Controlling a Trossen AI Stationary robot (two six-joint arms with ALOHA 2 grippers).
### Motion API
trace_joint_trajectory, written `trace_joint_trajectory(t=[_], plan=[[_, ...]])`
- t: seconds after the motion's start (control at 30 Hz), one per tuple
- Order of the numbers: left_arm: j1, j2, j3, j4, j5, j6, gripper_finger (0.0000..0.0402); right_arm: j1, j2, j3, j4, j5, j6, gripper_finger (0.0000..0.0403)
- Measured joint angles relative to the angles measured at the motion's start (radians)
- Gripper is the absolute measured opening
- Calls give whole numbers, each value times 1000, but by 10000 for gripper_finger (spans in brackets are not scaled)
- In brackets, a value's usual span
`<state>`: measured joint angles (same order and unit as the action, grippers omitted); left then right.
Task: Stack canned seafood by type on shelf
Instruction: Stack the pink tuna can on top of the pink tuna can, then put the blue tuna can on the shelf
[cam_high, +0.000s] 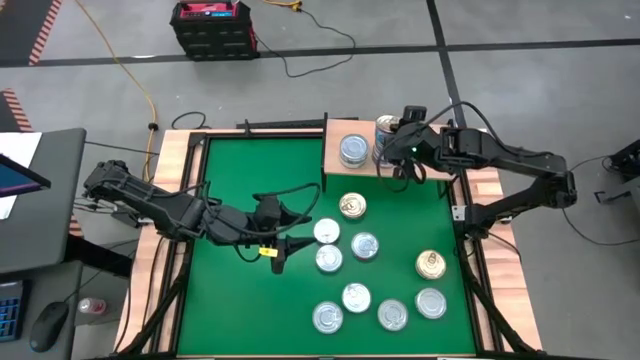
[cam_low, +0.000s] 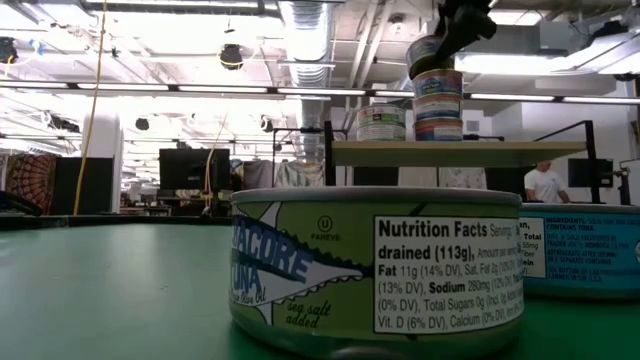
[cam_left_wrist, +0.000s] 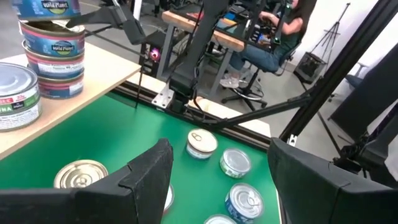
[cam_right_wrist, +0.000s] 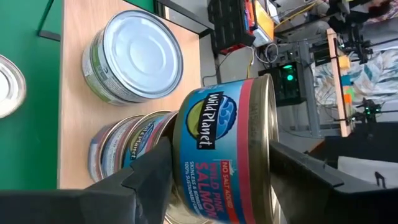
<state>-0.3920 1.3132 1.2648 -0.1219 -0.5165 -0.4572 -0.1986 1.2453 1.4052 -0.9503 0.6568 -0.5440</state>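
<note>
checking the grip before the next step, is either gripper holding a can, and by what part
The right gripper holds a Wild Planet salmon can by its flat ends, tilted above the stack on the shelf. The left gripper is open and holds nothing.

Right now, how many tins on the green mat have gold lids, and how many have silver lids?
Gold tins: 2
Silver tins: 7
Total on the mat: 9
</note>
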Motion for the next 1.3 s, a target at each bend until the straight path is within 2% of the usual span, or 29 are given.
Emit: trace_joint_trajectory(t=[0.33, 0.53, 0.7, 0.9, 1.0, 1.1, 1.17, 1.23, 1.3], plan=[[0, 0, 0, -1, 39, 0, 251, 0, -30, 0, -14, -11, 36, 272], [0, -18, 0, 1, 111, -4, 251, -28, -44, 0, -42, -114, 123, 272], [1, -38, 0, -2, 112, 1, 251, -26, -36, 1, -49, -112, 131, 272], [-6, -67, 0, -27, 109, -29, 251, 59, -40, 153, -85, -92, 212, 271], [-7, -70, 0, -114, 87, -76, 251, 124, -42, 233, -107, -139, 342, 271], [19, -53, -2, -216, 68, -119, 251, 155, -41, 242, -146, -345, 589, 271], [54, -28, -24, -235, 114, -131, 251, 175, -39, 214, -146, -461, 732, 271], [89, 1, -84, -205, 208, -132, 251, 241, -45, 148, -95, -469, 832, 270], [127, 35, -167, -108, 295, -136, 251, 332, -56, 56, -18, -390, 908, 269]])
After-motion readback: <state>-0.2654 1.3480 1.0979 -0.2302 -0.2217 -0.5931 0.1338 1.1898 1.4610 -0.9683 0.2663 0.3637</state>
